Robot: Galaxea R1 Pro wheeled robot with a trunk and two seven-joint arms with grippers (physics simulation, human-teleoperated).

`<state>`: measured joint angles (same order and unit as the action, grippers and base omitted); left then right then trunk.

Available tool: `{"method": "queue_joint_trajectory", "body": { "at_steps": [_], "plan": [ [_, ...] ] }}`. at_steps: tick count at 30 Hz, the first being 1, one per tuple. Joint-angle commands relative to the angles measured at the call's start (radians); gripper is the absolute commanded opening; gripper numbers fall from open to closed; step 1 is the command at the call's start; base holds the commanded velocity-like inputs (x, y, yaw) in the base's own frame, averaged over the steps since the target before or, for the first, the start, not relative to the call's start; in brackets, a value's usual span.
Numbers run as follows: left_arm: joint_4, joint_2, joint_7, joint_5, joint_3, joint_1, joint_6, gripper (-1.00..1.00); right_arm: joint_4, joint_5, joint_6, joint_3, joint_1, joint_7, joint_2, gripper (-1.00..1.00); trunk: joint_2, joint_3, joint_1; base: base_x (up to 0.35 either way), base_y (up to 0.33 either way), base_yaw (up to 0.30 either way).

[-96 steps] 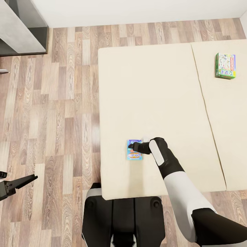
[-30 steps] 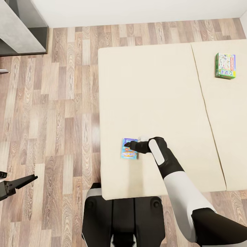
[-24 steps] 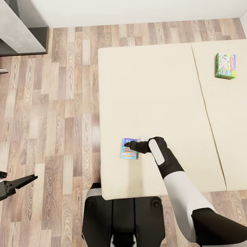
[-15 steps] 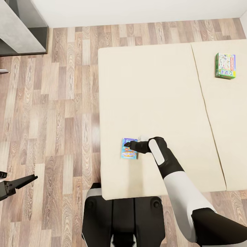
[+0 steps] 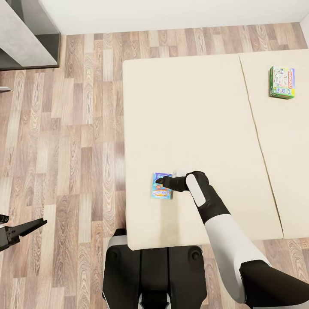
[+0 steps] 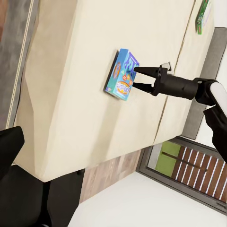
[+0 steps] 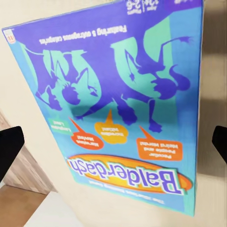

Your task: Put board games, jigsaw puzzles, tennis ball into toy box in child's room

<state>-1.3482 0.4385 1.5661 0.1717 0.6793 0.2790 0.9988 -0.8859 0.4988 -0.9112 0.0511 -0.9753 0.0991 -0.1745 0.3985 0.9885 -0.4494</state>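
A blue-purple board game [image 5: 161, 189] lies flat on the beige bed [image 5: 193, 107] near its front left corner. My right gripper [image 5: 159, 183] is open right at it. In the right wrist view the printed cover [image 7: 118, 94] spans almost from one fingertip [image 7: 9, 144] to the other, and the right gripper [image 7: 115, 141] is not closed on it. The left wrist view shows the same game [image 6: 120, 75] with the right gripper [image 6: 135, 77] at its edge. A green-edged board game [image 5: 282, 82] lies far right on the bed. My left gripper [image 5: 19, 229] hangs open over the floor.
Wood-plank floor [image 5: 77, 141] runs left of the bed. A grey desk and dark cabinet [image 5: 25, 34] stand at the far left corner by the white wall. A seam [image 5: 257, 137] splits the mattress in two. My base [image 5: 150, 274] is against the bed's front edge.
Since 3.2 s ago the blue-purple game and my right gripper have shifted slightly left toward the bed's edge. Over the last second nothing has moved.
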Motion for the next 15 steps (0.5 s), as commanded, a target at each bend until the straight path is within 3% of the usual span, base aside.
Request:
{"method": "queue_joint_trajectory", "body": {
  "at_steps": [1,15],
  "plan": [
    [0.0,0.0,0.005,-0.001,0.0,0.0,0.011,1.0,-0.001,0.009,-0.002,0.001,0.0,0.011,0.0,1.0,0.002,0.001,-0.001,0.0,0.0,0.0],
    [0.0,0.0,0.005,-0.001,0.0,0.0,0.011,1.0,-0.002,0.008,-0.003,0.005,-0.008,0.061,0.0,1.0,0.002,0.001,-0.001,0.0,0.0,0.0]
  ]
}}
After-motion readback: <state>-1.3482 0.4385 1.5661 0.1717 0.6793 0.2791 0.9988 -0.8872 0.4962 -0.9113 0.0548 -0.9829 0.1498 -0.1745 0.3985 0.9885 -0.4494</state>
